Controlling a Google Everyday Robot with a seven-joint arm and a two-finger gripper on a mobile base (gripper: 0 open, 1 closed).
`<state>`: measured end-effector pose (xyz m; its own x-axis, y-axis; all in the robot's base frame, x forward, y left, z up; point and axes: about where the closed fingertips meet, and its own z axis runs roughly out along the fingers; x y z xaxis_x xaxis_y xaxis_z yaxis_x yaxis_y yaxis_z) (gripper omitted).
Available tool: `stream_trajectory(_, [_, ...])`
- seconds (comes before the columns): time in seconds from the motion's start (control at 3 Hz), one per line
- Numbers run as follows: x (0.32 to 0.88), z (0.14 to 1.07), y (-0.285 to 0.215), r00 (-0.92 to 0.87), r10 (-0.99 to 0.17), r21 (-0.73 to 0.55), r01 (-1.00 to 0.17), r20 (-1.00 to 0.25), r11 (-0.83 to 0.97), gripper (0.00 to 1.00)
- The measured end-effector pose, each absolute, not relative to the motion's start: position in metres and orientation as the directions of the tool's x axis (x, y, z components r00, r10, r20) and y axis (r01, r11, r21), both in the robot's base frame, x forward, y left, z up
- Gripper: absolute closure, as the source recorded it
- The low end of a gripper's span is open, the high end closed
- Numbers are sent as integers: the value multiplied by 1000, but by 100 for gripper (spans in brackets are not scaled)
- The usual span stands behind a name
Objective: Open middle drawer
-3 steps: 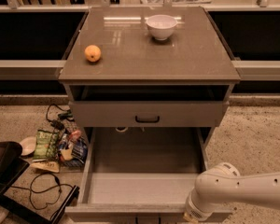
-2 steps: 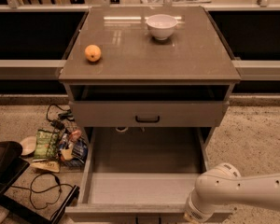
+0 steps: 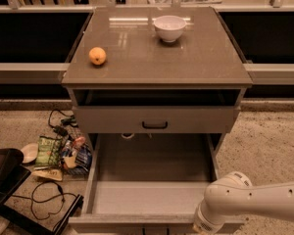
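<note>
A grey cabinet [image 3: 157,62] stands in the middle of the view, seen from above and in front, on a speckled floor. The middle drawer [image 3: 152,180] is pulled far out towards the camera. Its plain grey inside shows, and its front edge lies along the bottom of the frame. A white robot arm [image 3: 264,199] reaches in from the right. The gripper [image 3: 206,225] is low at the drawer's front right corner, mostly cut off by the frame edge, so I cannot tell whether it is spread or pressed together. Above the open drawer is another grey drawer [image 3: 196,120] with a small black loop handle [image 3: 154,125]. Left of the cabinet, packets [image 3: 63,153] and black cables [image 3: 44,199] lie on the floor. On the cabinet top a white bowl [image 3: 169,28] sits near the back and an orange [image 3: 97,56] towards the left, well apart.
</note>
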<state>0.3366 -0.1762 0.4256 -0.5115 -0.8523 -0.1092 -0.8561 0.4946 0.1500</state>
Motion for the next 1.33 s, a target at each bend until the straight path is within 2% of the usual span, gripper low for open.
stream_trajectory(1.0, [339,426,-175,-512,-852,150,-856,-109,495,100])
stream_trajectory(1.33, [340,426,-175,-511,-852,150,-856,-109,495,84])
